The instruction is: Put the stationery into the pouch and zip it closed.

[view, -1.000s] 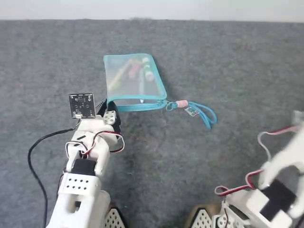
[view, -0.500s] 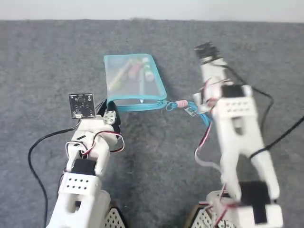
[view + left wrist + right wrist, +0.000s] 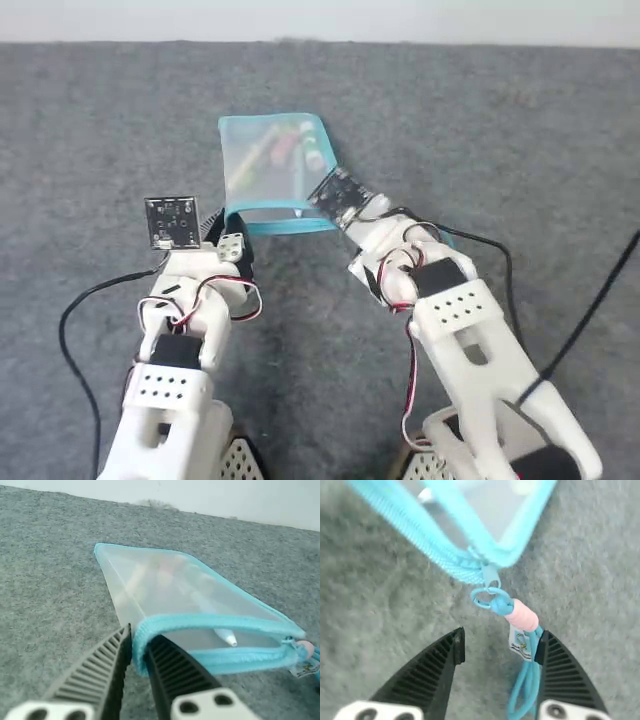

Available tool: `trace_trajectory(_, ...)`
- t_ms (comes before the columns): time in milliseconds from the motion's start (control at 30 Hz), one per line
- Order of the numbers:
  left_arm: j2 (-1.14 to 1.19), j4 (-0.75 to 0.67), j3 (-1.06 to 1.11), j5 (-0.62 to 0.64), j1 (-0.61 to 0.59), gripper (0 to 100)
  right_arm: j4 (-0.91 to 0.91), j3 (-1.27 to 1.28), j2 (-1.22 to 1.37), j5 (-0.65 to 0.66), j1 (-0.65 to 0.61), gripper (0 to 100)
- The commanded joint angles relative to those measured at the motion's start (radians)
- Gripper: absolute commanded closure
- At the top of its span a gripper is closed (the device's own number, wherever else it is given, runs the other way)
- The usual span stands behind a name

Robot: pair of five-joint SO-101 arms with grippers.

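A translucent pouch [image 3: 270, 165] with turquoise trim lies on the grey carpet, and several pens [image 3: 288, 150] show inside it. My left gripper [image 3: 137, 652] is shut on the pouch's [image 3: 180, 595] near corner, beside its zip edge. A white pen tip [image 3: 227, 639] shows at the mouth, which gapes a little. My right gripper [image 3: 499, 647] hangs open just above the carpet, straddling the zip pull's pink bead [image 3: 522, 616] and turquoise cord [image 3: 524, 685]. The zip slider [image 3: 490, 575] sits at the pouch's corner. In the high view the right arm's wrist [image 3: 345, 197] covers that corner.
Grey carpet [image 3: 520, 140] spreads around the pouch, up to a pale wall along the far edge. A small printed tag [image 3: 520, 645] hangs on the cord. The left arm's black cable [image 3: 75, 320] loops over the carpet beside it.
The right arm has swung in from the right edge, first past the cord, and now sits over the zip pull. The left arm and the pouch have stayed put.
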Motion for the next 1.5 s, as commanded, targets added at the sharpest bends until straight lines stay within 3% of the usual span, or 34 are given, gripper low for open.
trace_trajectory(0,0.002,-0.034,-0.030,-0.006,0.008,99,-0.054,-0.043,0.087,0.137,-0.004,69.5)
trace_trajectory(133,0.002,-0.034,-0.028,-0.006,0.008,99,-0.128,-0.107,0.206,0.158,0.018,62.6)
trace_trajectory(367,0.002,-0.034,-0.027,-0.006,0.008,99,-0.127,-0.259,0.380,0.146,0.073,64.2)
trace_trajectory(567,0.002,-0.034,-0.028,-0.006,0.008,99,-0.125,-0.284,0.348,0.012,0.107,99.8)
trace_trajectory(667,0.002,-0.034,-0.028,-0.006,0.008,99,-0.079,-0.285,0.294,-0.023,0.104,96.2)
trace_trajectory(900,0.002,-0.034,-0.028,-0.006,0.008,99,0.073,-0.279,0.101,-0.038,0.084,99.1)
trace_trajectory(1267,0.002,-0.034,-0.030,-0.006,0.008,99,0.303,-0.278,-0.153,-0.089,-0.137,99.1)
trace_trajectory(1467,0.003,-0.028,-0.028,-0.107,0.094,99,0.323,-0.288,-0.174,-0.095,-0.246,99.1)
